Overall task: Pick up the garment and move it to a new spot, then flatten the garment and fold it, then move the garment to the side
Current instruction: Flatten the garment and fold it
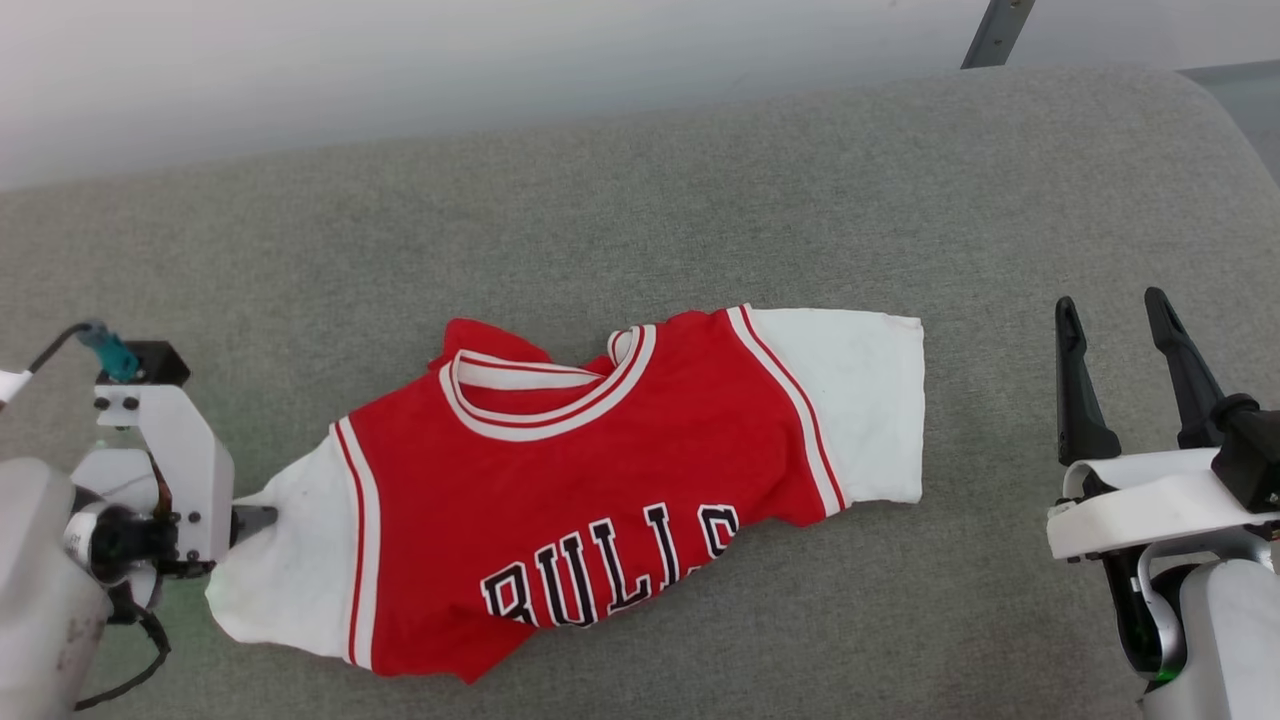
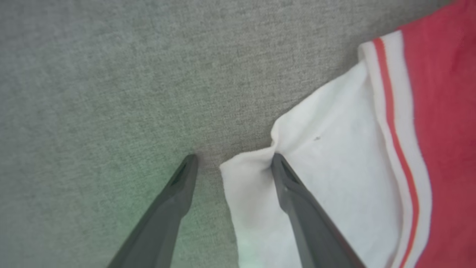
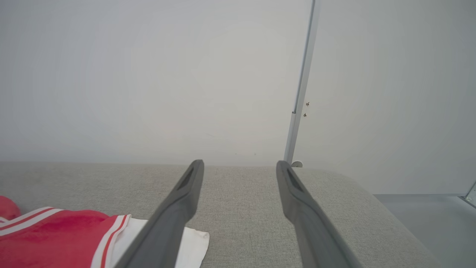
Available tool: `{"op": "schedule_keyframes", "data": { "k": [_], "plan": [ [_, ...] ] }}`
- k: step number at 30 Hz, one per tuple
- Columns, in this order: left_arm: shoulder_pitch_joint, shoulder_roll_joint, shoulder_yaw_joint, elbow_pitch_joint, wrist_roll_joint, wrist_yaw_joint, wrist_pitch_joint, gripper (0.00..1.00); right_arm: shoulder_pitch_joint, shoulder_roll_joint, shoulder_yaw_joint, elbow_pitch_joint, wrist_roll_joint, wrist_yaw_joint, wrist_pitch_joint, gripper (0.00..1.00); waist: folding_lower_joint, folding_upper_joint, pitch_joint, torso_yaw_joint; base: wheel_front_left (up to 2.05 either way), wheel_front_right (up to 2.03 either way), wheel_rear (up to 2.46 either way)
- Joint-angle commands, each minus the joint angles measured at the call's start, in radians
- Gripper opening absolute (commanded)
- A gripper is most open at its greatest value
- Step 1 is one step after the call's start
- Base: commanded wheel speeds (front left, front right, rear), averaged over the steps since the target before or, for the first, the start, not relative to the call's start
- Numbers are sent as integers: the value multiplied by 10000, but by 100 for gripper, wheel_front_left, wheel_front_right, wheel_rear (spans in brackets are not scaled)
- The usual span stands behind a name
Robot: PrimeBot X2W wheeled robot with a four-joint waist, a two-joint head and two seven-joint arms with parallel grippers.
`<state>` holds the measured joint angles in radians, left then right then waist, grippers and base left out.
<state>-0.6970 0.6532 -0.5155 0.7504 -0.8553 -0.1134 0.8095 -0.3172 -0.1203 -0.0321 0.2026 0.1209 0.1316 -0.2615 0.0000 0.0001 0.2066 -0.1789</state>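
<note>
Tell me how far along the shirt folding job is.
Early. Done: the garment lies released, face up on the grey cushion. It isn't flat; its lower part is tucked under at the lettering. In hand: the open left gripper has one finger against the puckered white sleeve. The right gripper stands open, clear. Flattening, folding and moving aside remain.
</note>
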Motion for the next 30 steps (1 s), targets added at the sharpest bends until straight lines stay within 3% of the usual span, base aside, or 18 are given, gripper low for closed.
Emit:
{"op": "schedule_keyframes", "data": {
  "k": [1, 2, 3, 4, 5, 10, 14, 30],
  "plan": [
    [437, -36, -151, 508, 1, 152, 254, 100, -84, 18, 12, 20, -22, -18, -37, 100, 0, -1, -4, 6, 0, 0, 0],
    [457, -126, -166, 695, -63, 153, 369, 100, -96, 1, 39, 32, -2, -18, -2, 100, 0, -1, -14, 12, 0, 0, 0],
    [497, -240, -153, 835, -198, 129, 502, 88, -121, -20, 59, 32, 24, -18, 35, 100, 0, -1, -25, 17, 0, 0, 0],
    [511, -393, -92, 945, -398, 94, 605, 29, -144, -38, 82, 26, 63, -18, 65, 100, 0, -1, -35, 28, 0, 0, 0],
    [488, -564, 19, 1060, -606, 117, 665, 0, -156, -53, 113, 17, 125, -18, 138, 100, 0, -1, -44, 43, 0, 0, 0],
    [186, -956, 231, 1125, -902, 25, 218, 0, -323, -292, 465, 105, 482, -18, 721, 100, 0, -1, -74, 113, 0, 0, 0],
    [-15, -1094, 97, 1106, -876, -95, -14, 0, -749, -577, 696, 540, 938, -18, 1862, 100, 0, -1, -53, 208, 0, 0, 0],
    [-935, -1483, -565, 713, -1036, -202, -447, 0, -3461, -1405, 2093, 4079, 2817, -18, 5801, 100, 0, -1, 645, 1064, 0, 0, 0]
  ]
}}
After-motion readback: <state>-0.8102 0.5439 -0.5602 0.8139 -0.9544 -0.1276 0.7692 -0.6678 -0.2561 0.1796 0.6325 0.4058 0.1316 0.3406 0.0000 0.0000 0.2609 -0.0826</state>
